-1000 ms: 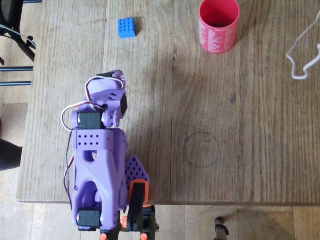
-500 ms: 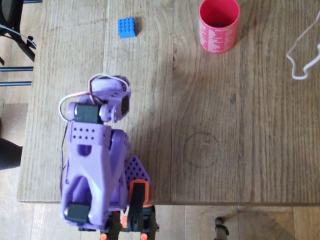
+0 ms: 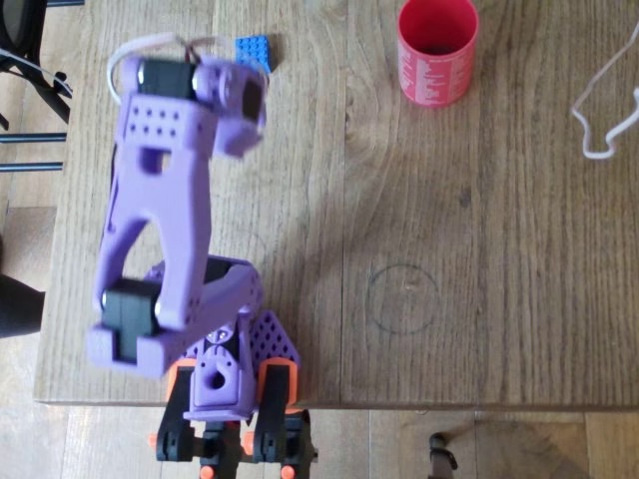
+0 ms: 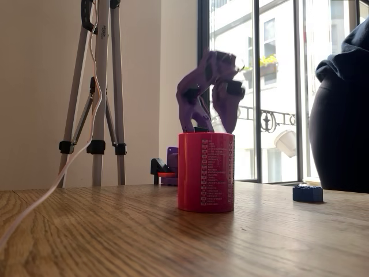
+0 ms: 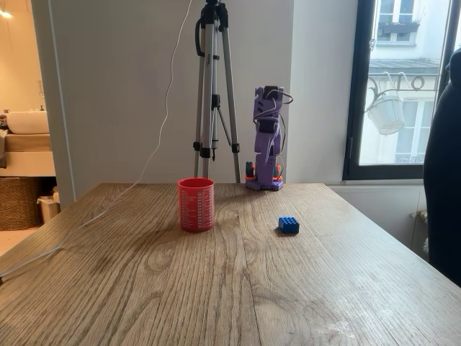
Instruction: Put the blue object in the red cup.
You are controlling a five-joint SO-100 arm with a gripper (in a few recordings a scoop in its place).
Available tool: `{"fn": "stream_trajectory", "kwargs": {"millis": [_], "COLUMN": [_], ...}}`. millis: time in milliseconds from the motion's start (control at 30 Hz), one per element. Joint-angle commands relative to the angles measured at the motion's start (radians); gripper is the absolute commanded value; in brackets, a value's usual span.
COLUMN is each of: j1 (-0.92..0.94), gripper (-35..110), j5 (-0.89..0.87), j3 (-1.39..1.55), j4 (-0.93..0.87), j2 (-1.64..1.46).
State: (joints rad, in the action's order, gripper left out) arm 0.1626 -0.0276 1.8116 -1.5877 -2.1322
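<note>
The blue object (image 3: 257, 47) is a small studded brick lying on the wooden table near its far edge, partly covered in the overhead view by my purple arm's wrist (image 3: 225, 92). It also lies flat in both fixed views (image 4: 307, 194) (image 5: 289, 225). The red cup (image 3: 436, 52) stands upright to the brick's right, well apart from it (image 4: 206, 172) (image 5: 196, 205). My gripper (image 4: 227, 122) hangs in the air, pointing down, a little above the table. Its fingers are shut. Nothing visible is held.
A white cable (image 3: 597, 112) trails over the table's right side. A faint drawn circle (image 3: 401, 297) marks the table's middle. A tripod (image 5: 213, 86) stands behind the table near the arm's base (image 3: 225, 384). A person (image 4: 341, 115) stands close by the table's edge.
The arm has risen from its folded pose and reached forward. In the overhead view its wrist went from mid-table up to just beside the brick. Brick and cup stayed put.
</note>
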Motion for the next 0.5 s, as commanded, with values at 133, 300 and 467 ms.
{"fn": "stream_trajectory", "kwargs": {"millis": [133,300,467], "j1": [-0.143,-0.264,-0.342], "gripper": [1,1,1], "j5": [0.020,-0.032,-0.063], "j3": [-0.308,-0.387,-0.549], "j4": [-0.097,-0.023,0.083], "j2": [0.310,0.508,0.676]}}
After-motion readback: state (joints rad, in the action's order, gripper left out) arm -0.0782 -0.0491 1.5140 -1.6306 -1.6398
